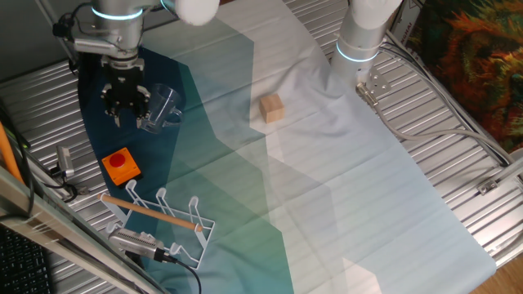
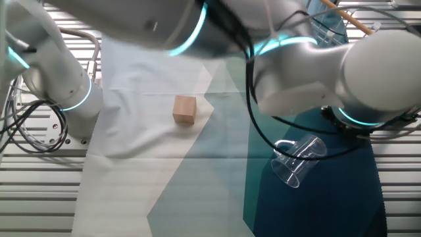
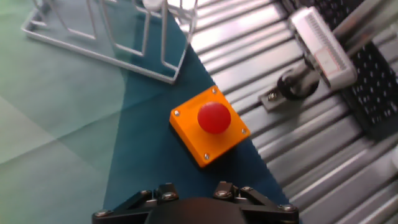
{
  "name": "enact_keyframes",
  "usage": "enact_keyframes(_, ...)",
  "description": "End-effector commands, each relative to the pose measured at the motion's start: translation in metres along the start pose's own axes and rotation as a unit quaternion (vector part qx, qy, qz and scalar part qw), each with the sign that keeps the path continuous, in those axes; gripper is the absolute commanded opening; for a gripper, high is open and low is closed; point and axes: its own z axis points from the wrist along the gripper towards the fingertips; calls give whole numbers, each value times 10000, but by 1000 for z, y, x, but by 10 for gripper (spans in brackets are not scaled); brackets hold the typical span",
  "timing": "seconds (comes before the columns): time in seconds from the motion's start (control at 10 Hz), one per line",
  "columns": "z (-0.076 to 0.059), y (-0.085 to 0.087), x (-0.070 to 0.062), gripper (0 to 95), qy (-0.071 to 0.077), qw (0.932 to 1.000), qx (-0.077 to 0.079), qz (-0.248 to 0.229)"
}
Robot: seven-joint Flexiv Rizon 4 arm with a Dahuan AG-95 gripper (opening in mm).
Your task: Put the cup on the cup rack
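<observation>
Cup lies on its side on the dark blue part of the cloth, just beside the gripper, mouth toward the viewer in the other fixed view; not on the rack. Gripper hangs over the cloth next to the cup, nothing seen between the fingers; hand view shows only the finger bases at the bottom edge, so jaw width: cannot tell. Rack sits near the table edge, past the orange block, well apart from the cup; wooden rod lies across its prongs. Tan cube off to the side, not involved. Handling, by judgement: clear thin plastic, v. light, walls likely flex under squeeze, smooth and slippery, apt to roll when nudged since it lies sideways. Best hold prob. across the wall near the rim, one finger inside and one outside, light pressure; avoid pinching mid-body, which may deform or pop out. Transparency makes edges hard to read in all views
</observation>
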Motion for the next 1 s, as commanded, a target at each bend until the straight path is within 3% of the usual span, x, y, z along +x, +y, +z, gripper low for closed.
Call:
enact_keyframes(0.1,9,-2,3,380,504,9978,-410,-133)
enact_keyframes(0.6,10,-1,4,380,1269,9870,-987,47)
enact_keyframes(0.7,10,-1,5,380,1436,9847,-984,72)
enact_keyframes(1.0,11,5,16,380,1587,9817,-953,445)
